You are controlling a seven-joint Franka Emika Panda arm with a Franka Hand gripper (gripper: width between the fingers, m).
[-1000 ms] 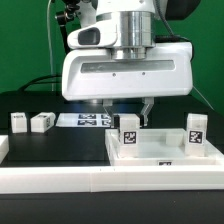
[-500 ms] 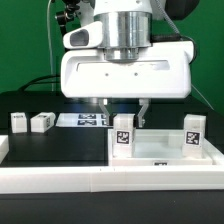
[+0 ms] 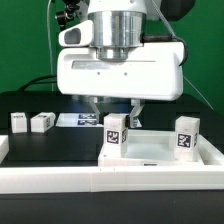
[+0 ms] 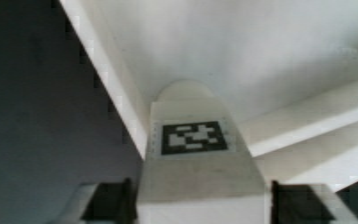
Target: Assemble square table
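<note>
A black work surface (image 3: 60, 145) lies in front of a green backdrop (image 3: 205, 60), and a long white rail (image 3: 100, 185) crosses its front edge. At the exterior view's left lie two loose parts, near each other but apart. They are the outer leg block (image 3: 19, 122) and the inner leg block (image 3: 42, 122), each showing a tag.

Just to their right the marker board (image 3: 85, 120) lies flat, partly hidden behind the gripper.

Below the arm's large white wrist housing the gripper (image 3: 117, 110) hangs over the left corner of the square table top (image 3: 160, 152). Its dark fingers (image 3: 97, 106) stand on either side of the left upright leg (image 3: 115, 133), which stands in that corner with its tag facing the camera.

In the wrist view the left upright leg (image 4: 197, 140) runs between the two fingertips (image 4: 108, 203), with the white table top behind it. The jaws straddle the leg at a middling width. I cannot tell whether the pads press it or stand just clear.

Farther to the exterior view's right, the right upright leg (image 3: 186, 137) stands in another corner of the top. The top itself rests on the surface just behind the rail.
</note>
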